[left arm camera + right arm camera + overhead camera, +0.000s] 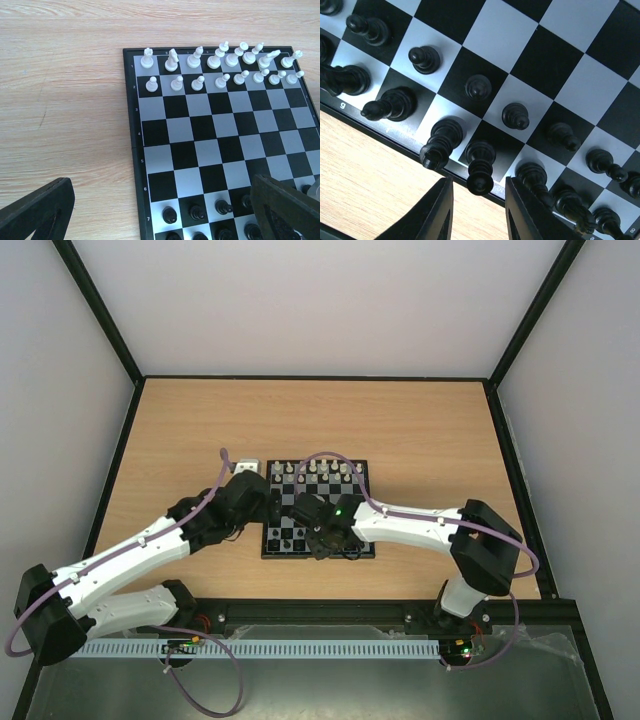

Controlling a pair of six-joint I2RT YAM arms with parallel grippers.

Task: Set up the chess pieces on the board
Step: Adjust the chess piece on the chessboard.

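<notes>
The board lies mid-table. Cream-white chess pieces fill its two far rows and stand upright in the left wrist view. Black chess pieces fill the near rows. My right gripper hangs over the near edge of the board. Its jaws flank the head of a tall black piece on the back row, with a gap on each side. My left gripper stands wide open over the board's left edge, holding nothing.
The wooden table is bare just off the board's far left corner. Black frame rails border the table. Other black pieces stand close on both sides of the flanked one.
</notes>
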